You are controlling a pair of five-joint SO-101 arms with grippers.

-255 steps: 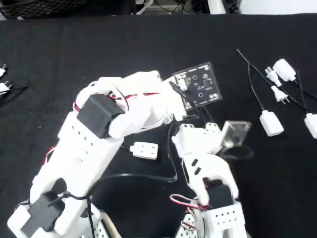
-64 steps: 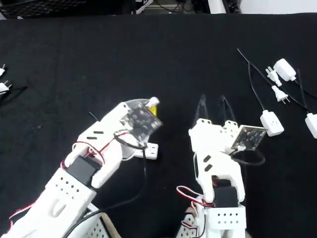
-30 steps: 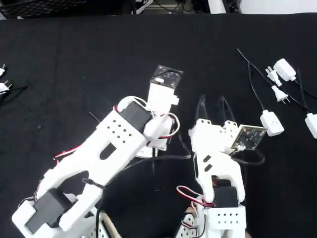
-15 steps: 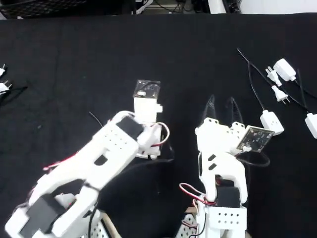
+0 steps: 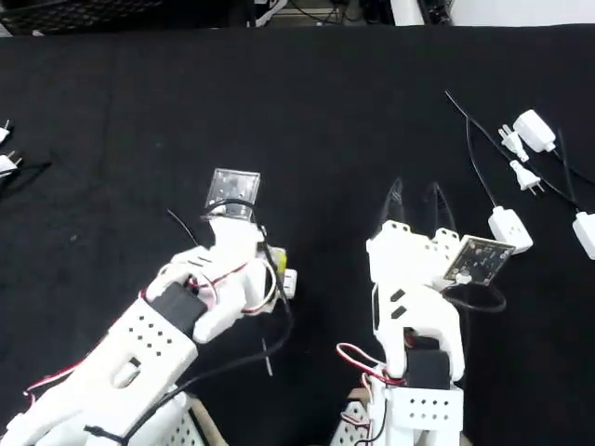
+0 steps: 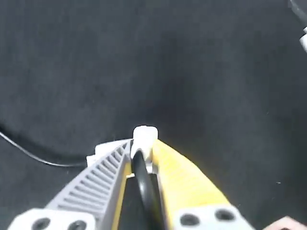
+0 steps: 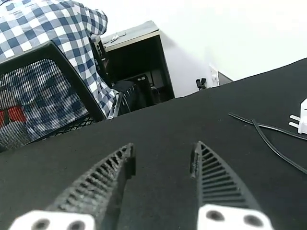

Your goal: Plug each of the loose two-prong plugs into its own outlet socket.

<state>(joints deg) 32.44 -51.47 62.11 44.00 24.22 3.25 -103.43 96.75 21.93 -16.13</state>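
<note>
My left gripper [image 5: 277, 267] is low over the table at centre left, its grey and yellow fingers shut on a small white plug [image 6: 145, 134] whose black cord [image 6: 146, 187] runs back between them. A white socket block [image 5: 291, 281] pokes out right beside the fingertips, and a white edge [image 6: 103, 148] shows behind the grey finger. My right gripper [image 5: 416, 198] sits right of the table's middle, open, with nothing between its dark fingers [image 7: 105, 187]. Loose two-prong plugs [image 5: 513, 141] [image 5: 527, 177] lie at the far right.
White adapter blocks [image 5: 509, 230] [image 5: 535, 128] and thin black cables [image 5: 479, 158] lie among the plugs at the right. Two more small plugs [image 5: 6, 165] lie at the left edge. A cable [image 7: 268, 139] and a white plug [image 7: 300, 117] show ahead of the right gripper.
The left arm has swung from the table's middle back toward the left and down, bringing its gripper to the socket block. The right arm has shifted a little to the right.
</note>
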